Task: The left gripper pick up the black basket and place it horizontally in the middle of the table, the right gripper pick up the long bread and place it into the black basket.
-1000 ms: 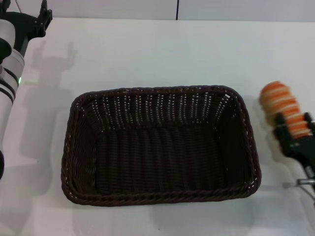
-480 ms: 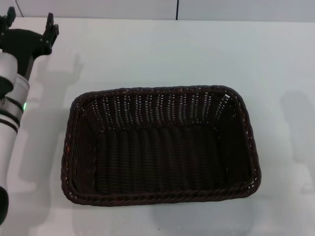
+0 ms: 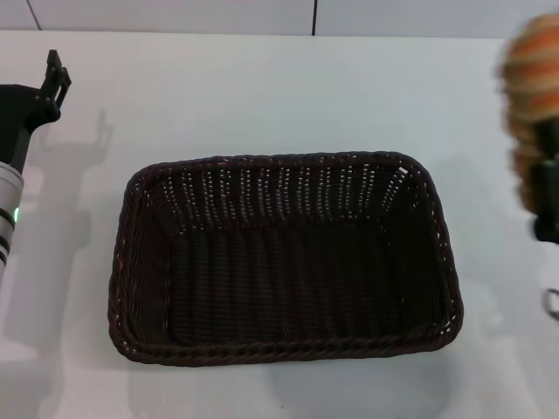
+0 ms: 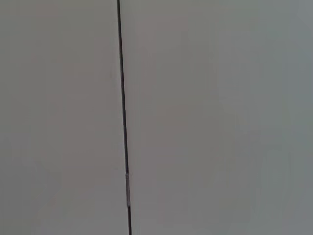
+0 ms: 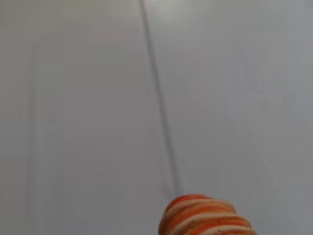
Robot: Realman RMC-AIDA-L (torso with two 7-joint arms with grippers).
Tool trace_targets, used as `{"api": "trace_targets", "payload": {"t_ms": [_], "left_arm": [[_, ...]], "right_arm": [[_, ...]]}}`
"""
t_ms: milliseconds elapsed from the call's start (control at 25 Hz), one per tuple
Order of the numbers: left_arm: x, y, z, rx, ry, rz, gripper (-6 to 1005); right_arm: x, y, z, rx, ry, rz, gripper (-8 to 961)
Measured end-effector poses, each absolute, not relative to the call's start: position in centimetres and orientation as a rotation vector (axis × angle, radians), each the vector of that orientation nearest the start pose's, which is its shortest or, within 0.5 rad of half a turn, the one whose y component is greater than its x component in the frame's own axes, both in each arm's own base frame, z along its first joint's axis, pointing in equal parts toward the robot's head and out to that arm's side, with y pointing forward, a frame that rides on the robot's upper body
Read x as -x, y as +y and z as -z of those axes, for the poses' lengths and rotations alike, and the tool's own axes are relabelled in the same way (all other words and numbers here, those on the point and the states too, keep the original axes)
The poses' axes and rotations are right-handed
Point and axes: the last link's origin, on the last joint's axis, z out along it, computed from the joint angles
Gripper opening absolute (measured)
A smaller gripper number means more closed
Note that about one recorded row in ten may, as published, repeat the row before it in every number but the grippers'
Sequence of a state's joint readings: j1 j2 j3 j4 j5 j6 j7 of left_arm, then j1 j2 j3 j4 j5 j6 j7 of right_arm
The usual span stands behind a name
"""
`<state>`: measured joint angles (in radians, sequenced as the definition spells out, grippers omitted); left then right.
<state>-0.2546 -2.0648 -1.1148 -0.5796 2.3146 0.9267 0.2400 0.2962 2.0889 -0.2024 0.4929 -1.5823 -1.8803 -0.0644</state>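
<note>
Bread (image 3: 534, 65), clamped in the right pincer (image 3: 546, 166), should travel left over the basket (image 3: 284, 257), then lower gently.

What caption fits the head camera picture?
Right gripper lifts striped tan-orange long bread beside the empty dark woven wicker basket; left gripper waits aside.

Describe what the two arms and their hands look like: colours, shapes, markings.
The left arm is a silver-white cylinder with black bands and a small green light; its left hand is matte black with thin jointed claw fingers. Of the right arm, only the black right hand shows at the head view's edge, blurred. A small grey cable loop is visible below it.
</note>
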Motion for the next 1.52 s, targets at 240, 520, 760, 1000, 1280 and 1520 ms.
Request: {"api": "trace_targets", "payload": {"t_ms": [240, 520, 760, 1000, 1280, 1520], "left_arm": [[32.3, 33.3, 0.0, 1.432, -0.543, 0.545, 818], [32.5, 33.4, -0.2, 1.424, -0.533, 0.538, 818], [32.8, 33.2, -0.7, 1.388, -0.549, 0.557, 818], [32.9, 33.1, -0.9, 1.375, -0.57, 0.58, 818], [33.1, 32.9, -0.9, 1.378, -0.568, 0.576, 818], [33.1, 32.9, -0.9, 1.379, -0.568, 0.575, 818]], "right_arm": [[-22.8, 22.0, 8.6, 1.836, 0.364, -1.199, 442], [-21.8, 22.9, 10.3, 1.949, 0.423, -1.187, 436], [-22.1, 23.1, 10.3, 1.958, 0.467, -1.204, 558], [-21.8, 22.5, 10.2, 1.952, 0.477, -1.238, 669], [-21.8, 20.2, 8.7, 1.873, 0.442, -1.356, 762], [-21.9, 19.3, 7.7, 1.808, 0.396, -1.401, 782]]}}
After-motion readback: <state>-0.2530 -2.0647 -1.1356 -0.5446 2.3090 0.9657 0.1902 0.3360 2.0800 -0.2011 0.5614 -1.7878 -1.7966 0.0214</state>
